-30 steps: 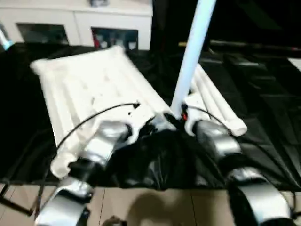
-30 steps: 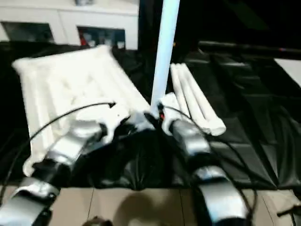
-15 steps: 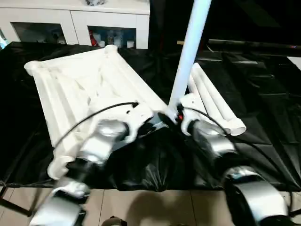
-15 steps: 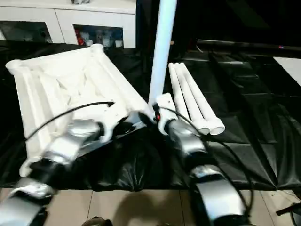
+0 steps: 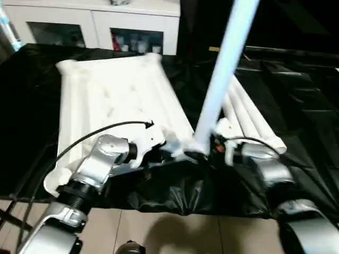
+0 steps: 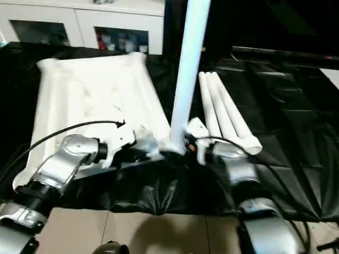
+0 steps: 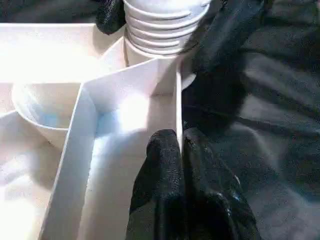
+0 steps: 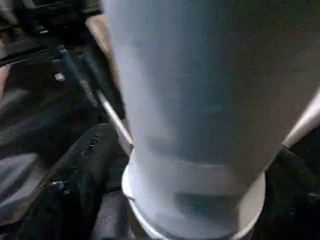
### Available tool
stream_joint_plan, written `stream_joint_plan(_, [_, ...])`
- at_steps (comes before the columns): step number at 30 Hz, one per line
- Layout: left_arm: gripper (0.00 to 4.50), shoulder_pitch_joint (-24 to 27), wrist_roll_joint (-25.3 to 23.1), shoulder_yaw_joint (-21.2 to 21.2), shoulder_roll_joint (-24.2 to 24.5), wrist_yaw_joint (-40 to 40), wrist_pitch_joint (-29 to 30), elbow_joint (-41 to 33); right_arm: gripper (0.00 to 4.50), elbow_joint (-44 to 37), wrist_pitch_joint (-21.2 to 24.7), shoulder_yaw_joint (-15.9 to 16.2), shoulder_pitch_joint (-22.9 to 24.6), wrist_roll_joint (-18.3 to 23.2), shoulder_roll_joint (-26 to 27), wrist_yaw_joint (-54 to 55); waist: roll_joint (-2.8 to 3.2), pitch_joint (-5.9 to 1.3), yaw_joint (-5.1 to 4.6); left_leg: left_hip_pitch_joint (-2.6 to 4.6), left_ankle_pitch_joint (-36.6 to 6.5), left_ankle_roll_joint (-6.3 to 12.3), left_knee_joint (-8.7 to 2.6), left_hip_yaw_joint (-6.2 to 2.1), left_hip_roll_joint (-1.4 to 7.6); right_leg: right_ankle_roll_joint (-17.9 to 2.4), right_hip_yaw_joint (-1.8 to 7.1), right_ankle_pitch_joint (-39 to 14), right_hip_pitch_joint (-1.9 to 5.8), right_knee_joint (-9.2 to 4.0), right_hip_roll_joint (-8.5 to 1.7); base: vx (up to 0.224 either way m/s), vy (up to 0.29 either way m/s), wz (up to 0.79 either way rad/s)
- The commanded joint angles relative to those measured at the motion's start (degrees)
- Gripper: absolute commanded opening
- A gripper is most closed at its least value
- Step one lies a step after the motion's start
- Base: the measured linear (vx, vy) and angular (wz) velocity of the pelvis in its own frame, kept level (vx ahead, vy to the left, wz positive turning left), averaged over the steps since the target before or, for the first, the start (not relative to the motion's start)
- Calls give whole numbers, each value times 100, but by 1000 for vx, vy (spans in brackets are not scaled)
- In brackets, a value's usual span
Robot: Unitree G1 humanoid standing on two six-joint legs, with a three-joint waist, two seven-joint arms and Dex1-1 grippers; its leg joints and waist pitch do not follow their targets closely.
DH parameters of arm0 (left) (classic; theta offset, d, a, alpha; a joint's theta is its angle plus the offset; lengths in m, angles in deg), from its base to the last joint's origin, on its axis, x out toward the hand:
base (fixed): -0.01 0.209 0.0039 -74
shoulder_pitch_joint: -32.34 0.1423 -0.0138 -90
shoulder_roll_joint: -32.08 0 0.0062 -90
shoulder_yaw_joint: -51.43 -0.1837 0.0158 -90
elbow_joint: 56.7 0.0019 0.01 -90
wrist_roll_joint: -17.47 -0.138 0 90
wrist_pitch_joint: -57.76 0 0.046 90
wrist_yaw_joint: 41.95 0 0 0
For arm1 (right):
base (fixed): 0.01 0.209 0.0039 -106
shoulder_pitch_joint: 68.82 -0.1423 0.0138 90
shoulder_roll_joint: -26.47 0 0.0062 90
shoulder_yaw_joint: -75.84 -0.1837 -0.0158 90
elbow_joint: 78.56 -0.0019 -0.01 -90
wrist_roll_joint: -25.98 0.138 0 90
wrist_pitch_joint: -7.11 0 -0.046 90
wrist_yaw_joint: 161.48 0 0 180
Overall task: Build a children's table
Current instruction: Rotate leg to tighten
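The white table top [image 5: 111,100] lies upside down on black cloth. One white leg [image 5: 222,79] stands upright in its near right corner socket, and its ribbed end [image 7: 165,25] sits in the socket. My left gripper [image 7: 181,150] is shut on the table top's thin rim just beside that corner. At the foot of the upright leg, my right gripper [image 5: 205,149] is open. One black finger [image 8: 95,165] stands at each side of the leg. Three more legs [image 5: 254,119] lie side by side to the right of the top.
Black cloth [image 5: 296,79] covers the work surface and hangs in folds over its near edge. Tiled floor [image 5: 175,233] lies below. A white cabinet with glass doors [image 5: 106,26] stands behind the table top.
The camera has shifted, so the whole scene sits further right. The leg stays upright in the same corner. My right gripper has turned.
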Motion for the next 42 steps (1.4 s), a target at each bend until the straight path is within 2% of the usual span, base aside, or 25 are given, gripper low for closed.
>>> stream_joint_plan(1, [0,-62,280,-60,-102,-116,-162,-293,358,-292,135,412,133,57,57,-652,28,-398,9,164,-1306,244,-394,-249,562,-1280,370,-1199,214,-442,-683,0,0,0])
stream_joint_plan(2, [0,-55,280,-71,-74,-156,-156,-302,337,-349,165,430,155,71,32,-735,30,-397,22,163,-1321,248,-395,-249,565,-1274,368,-1243,211,-445,-678,0,0,0])
stream_joint_plan(7, [0,-22,301,-83,21,-332,-198,-310,309,-550,287,497,239,112,-21,-906,35,-398,59,175,-1369,187,-406,-258,570,-1249,368,-1349,194,-449,-679,0,0,0])
stream_joint_plan(8, [0,-22,297,-67,25,-326,-199,-302,291,-590,330,497,258,121,-12,-917,34,-404,61,173,-1344,174,-410,-261,571,-1254,365,-1290,199,-439,-677,0,0,0])
stream_joint_plan(11, [0,-18,282,-10,3,-222,-174,-279,286,-619,419,495,285,108,62,-839,31,-402,60,178,-1362,158,-405,-257,564,-1266,369,-1294,195,-445,-685,0,0,0])
stream_joint_plan(14, [0,-76,225,97,-138,157,-106,-182,284,-435,538,451,214,-22,261,-304,30,-394,44,173,-1376,123,-412,-262,560,-1250,372,-1344,189,-451,-687,0,0,0])
stream_joint_plan(15, [0,-180,109,179,-303,655,48,-52,284,-42,647,343,24,-187,522,584,26,-391,32,178,-1402,93,-415,-267,560,-1255,373,-1396,183,-453,-693,0,0,0])
stream_joint_plan(16, [0,-228,58,206,-373,854,90,10,283,114,647,294,-55,-248,624,953,25,-366,-19,182,-1549,-14,-432,-288,544,-1261,377,-1645,175,-478,-709,0,0,0])
stream_joint_plan(17, [0,-325,-43,253,-542,1279,228,107,283,438,647,167,-229,-319,862,1744,41,-354,-65,193,-1758,-143,-439,-313,535,-1186,365,-2064,165,-512,-727,0,0,0])
stream_joint_plan(18, [0,-325,-43,253,-542,1279,228,107,282,438,647,167,-229,-319,862,1744,36,-350,-119,209,-1914,-238,-442,-333,529,-1091,365,-2368,165,-550,-740,0,0,0])
stream_joint_plan(20, [0,-430,-123,319,-740,1726,375,174,281,761,718,8,-422,-326,1102,2563,28,-365,-161,198,-1887,-254,-458,-342,547,-1053,376,-2215,171,-541,-729,0,0,0])
stream_joint_plan(21, [0,-504,-170,387,-948,2112,579,158,281,1033,826,-157,-600,-262,1326,3221,43,-360,-185,202,-1897,-271,-465,-335,550,-1077,382,-2128,155,-524,-707,0,0,0])
stream_joint_plan(22, [0,-515,-180,400,-987,2182,613,149,281,1074,845,-185,-630,-250,1367,3333,44,-363,-212,236,-1940,-299,-460,-324,535,-1120,382,-2033,128,-534,-693,0,0,0])
stream_joint_plan(23, [0,-525,-194,408,-1035,2260,661,132,281,1131,869,-219,-671,-242,1422,3498,43,-375,-212,236,-1931,-297,-449,-322,530,-1129,381,-1974,143,-530,-703,0,0,0])
stream_joint_plan(25, [0,-536,-267,408,-1186,2490,786,73,281,1313,873,-267,-796,-286,1618,3916,32,-393,-221,188,-1630,-157,-429,-290,520,-1167,399,-1527,178,-496,-706,0,0,0])
stream_joint_plan(27, [0,-520,-297,374,-1295,2561,824,21,281,1397,656,-185,-844,-435,1745,3964,23,-399,-218,180,-1520,-94,-421,-280,518,-1178,392,-1416,184,-493,-703,0,0,0])
stream_joint_plan(28, [0,-483,-283,320,-1326,2484,790,-25,336,1432,616,-247,-869,-387,1814,3893,25,-394,-208,176,-1468,-42,-412,-271,510,-1169,392,-1387,189,-502,-706,0,0,0])
stream_joint_plan(30, [0,-447,-253,279,-1311,2387,756,-75,352,1443,608,-294,-891,-323,1830,3823,29,-404,-198,160,-1314,52,-411,-268,514,-1174,387,-1218,208,-480,-697,0,0,0])
stream_joint_plan(32, [0,-387,-207,224,-1247,2216,711,-160,360,1454,503,-295,-925,-317,1798,3751,32,-398,-210,161,-1356,60,-423,-274,523,-1186,377,-1213,205,-474,-683,0,0,0])
stream_joint_plan(33, [0,-360,-181,199,-1192,2109,670,-196,386,1446,422,-278,-933,-334,1755,3703,39,-400,-210,165,-1395,41,-422,-276,527,-1199,380,-1244,205,-477,-696,0,0,0])
stream_joint_plan(34, [0,-334,-156,182,-1137,2006,649,-227,386,1422,354,-272,-931,-335,1709,3637,39,-400,-216,160,-1398,38,-422,-275,526,-1204,381,-1234,208,-473,-693,0,0,0])
stream_joint_plan(37, [0,-257,-77,144,-989,1733,559,-318,386,1353,162,-242,-900,-294,1570,3257,49,-416,-232,142,-1326,75,-412,-277,527,-1248,381,-1022,223,-446,-687,0,0,0])
stream_joint_plan(40, [0,-124,96,62,-694,1043,436,-489,386,993,2,-52,-662,-239,1230,2063,57,-425,-193,125,-1114,271,-377,-251,529,-1352,367,-619,244,-404,-676,0,0,0])
stream_joint_plan(41, [0,-124,96,62,-694,1043,436,-489,386,993,2,-52,-662,-239,1230,2063,57,-425,-193,125,-1114,271,-377,-251,529,-1352,367,-619,244,-404,-676,0,0,0])
stream_joint_plan(42, [0,-93,133,31,-574,824,344,-513,386,794,15,25,-537,-180,1088,1586,65,-423,-168,129,-1040,328,-378,-245,543,-1393,352,-528,246,-388,-658,0,0,0])
